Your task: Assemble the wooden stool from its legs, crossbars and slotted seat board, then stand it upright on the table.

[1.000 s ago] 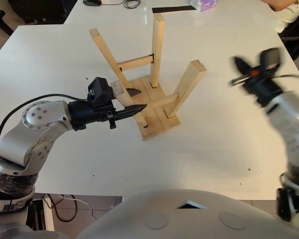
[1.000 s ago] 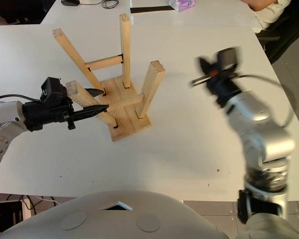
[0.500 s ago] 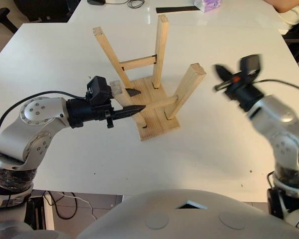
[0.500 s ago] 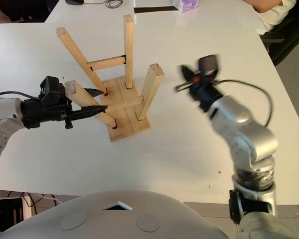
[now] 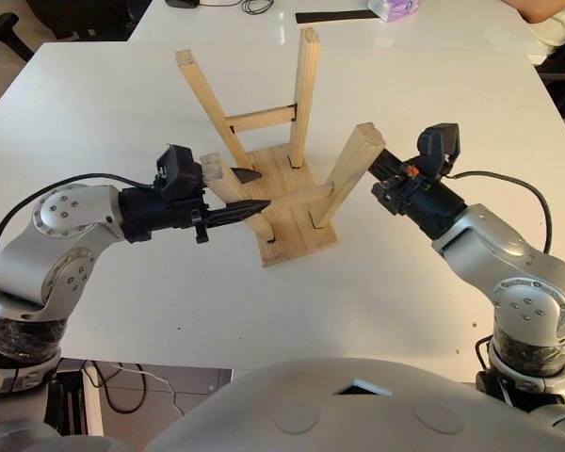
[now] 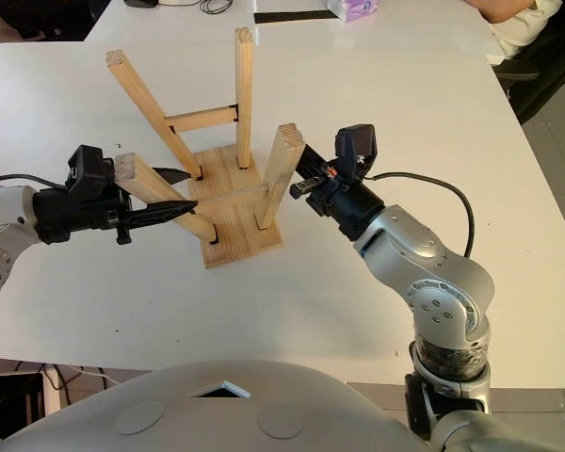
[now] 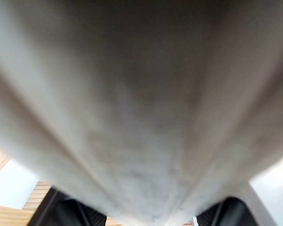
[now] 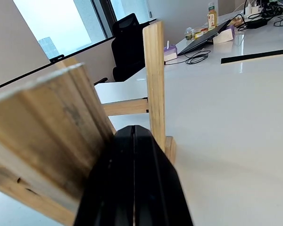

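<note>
Stool (image 5: 284,166) stands upside down near the middle of the white table (image 5: 424,85): seat board (image 5: 299,241) flat on the tabletop, four legs pointing up. Two far legs: one upright (image 5: 301,89), one leaning toward the robot's left (image 5: 205,105), joined by a crossbar (image 5: 259,119) at about mid-height. Two near legs lean outward: near-left leg (image 5: 216,172) tilts to the left, near-right leg (image 5: 351,171) tilts to the right; a second crossbar (image 5: 299,196) runs between them low down, close to the board. Left gripper (image 5: 260,189) comes in from the left, roughly level with the tabletop, about halfway up the near-left leg; one finger passes behind the leg, the other in front, and the leg fills the gap, so it reads as clamped on that leg. Left wrist view has the wood right up against the lens, blurred. Right gripper (image 5: 384,174) comes in from the right, at the upper end of the near-right leg; in the right wrist view its two fingers lie together with only a seam between them, tips just beside the leg's cut end, on its outer side. Whether the tips touch the wood cannot be told. On the next table behind: a black strip (image 5: 331,16) and a purple tissue pack (image 5: 394,8).
</note>
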Controlling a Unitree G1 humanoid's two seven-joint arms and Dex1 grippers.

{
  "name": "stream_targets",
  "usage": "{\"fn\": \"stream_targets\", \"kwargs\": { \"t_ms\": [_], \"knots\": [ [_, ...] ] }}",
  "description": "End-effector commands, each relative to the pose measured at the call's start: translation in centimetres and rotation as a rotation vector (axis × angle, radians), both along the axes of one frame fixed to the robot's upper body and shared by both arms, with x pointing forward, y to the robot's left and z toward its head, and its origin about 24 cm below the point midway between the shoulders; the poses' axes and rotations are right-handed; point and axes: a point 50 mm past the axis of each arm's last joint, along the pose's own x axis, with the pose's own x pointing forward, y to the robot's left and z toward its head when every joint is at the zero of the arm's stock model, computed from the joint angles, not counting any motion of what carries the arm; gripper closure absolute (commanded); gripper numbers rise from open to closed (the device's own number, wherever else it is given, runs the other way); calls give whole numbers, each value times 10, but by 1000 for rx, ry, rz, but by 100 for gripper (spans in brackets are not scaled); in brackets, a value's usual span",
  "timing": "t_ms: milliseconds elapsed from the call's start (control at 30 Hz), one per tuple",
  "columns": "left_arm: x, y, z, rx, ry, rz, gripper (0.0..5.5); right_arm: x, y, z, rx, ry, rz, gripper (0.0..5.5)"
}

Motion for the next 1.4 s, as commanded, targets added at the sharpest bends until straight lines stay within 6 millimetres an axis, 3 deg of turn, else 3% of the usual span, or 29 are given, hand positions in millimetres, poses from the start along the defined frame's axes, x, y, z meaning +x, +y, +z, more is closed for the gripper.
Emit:
{"fn": "stream_targets", "kwargs": {
  "t_ms": [33,100,167,200,367,567,800,867,967,1033,1133,1233,1333,1400],
  "knots": [
    [-14,8,-52,134,215,-27,346,32,-28,11,-68,-92,-4,550],
    [-7,11,-44,92,165,-20,346,52,-56,9,-81,-98,-137,550],
    [3,15,-35,63,136,3,346,65,-71,8,-68,-105,-214,550],
    [8,15,-32,52,118,25,309,69,-74,7,-70,-111,-243,550],
    [12,20,-17,34,86,37,238,75,-72,4,-53,-138,-274,550],
    [-1,37,13,-16,52,123,228,64,-70,10,-30,-203,-265,550],
    [-25,85,37,-122,22,414,228,41,-77,45,0,-337,-134,550],
    [-21,81,65,-281,-91,457,228,38,-71,60,36,-382,-59,550],
    [-16,57,121,-628,-301,414,274,35,-47,79,79,-431,93,550],
    [-16,42,134,-747,-349,413,306,38,-30,87,88,-439,159,550],
    [-14,25,141,-840,-357,415,353,36,-2,95,155,-437,309,550],
    [2,14,140,-835,-324,440,393,34,18,88,152,-392,401,550],
    [28,31,111,-713,-256,590,439,37,31,73,80,-339,419,550],
    [35,50,91,-663,-218,699,472,37,34,69,62,-329,426,550]
  ]
}}
